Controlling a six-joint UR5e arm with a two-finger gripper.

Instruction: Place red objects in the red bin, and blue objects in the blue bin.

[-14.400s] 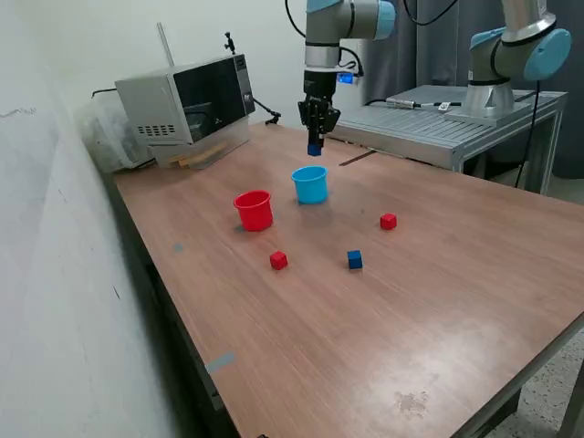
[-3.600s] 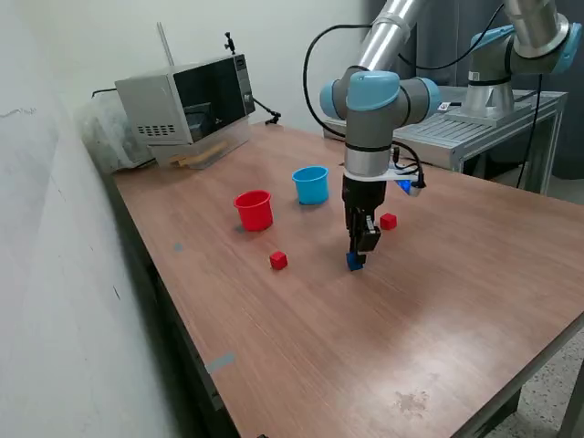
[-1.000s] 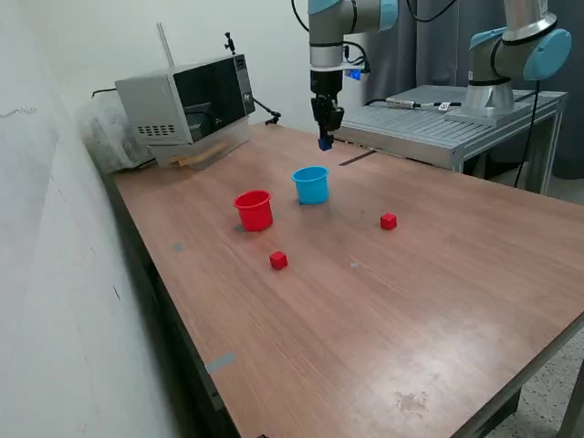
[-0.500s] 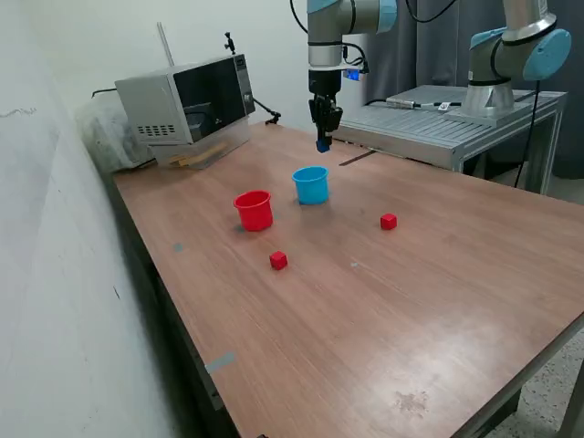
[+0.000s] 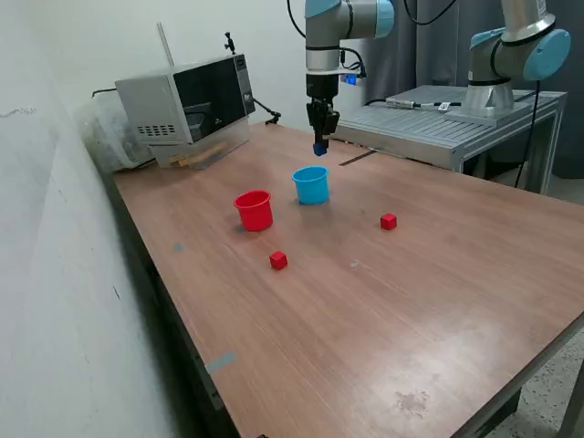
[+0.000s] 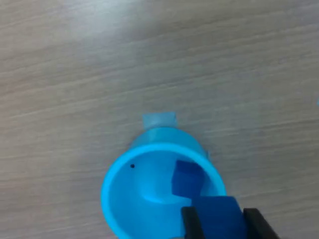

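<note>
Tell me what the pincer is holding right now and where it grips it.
The pincer holds a dark blue cube, pinched on two opposite side faces between its fingers, above the light blue cup.

— What else sits on the wooden tabletop (image 5: 383, 310)?
— A grey microwave (image 5: 182, 105) with a dark door, at the far corner on the exterior view's left, by the white wall (image 5: 55, 274). A thin rod stands up behind it.
— Anything beyond the far edge?
— A grey metal bench (image 5: 447, 123) with a ribbed top, just past that edge on the exterior view's right.
— Marks on the wood?
— A pale strip of tape (image 5: 219, 362) near the wall-side edge, and a faint stain (image 5: 411, 401) toward the near edge
</note>
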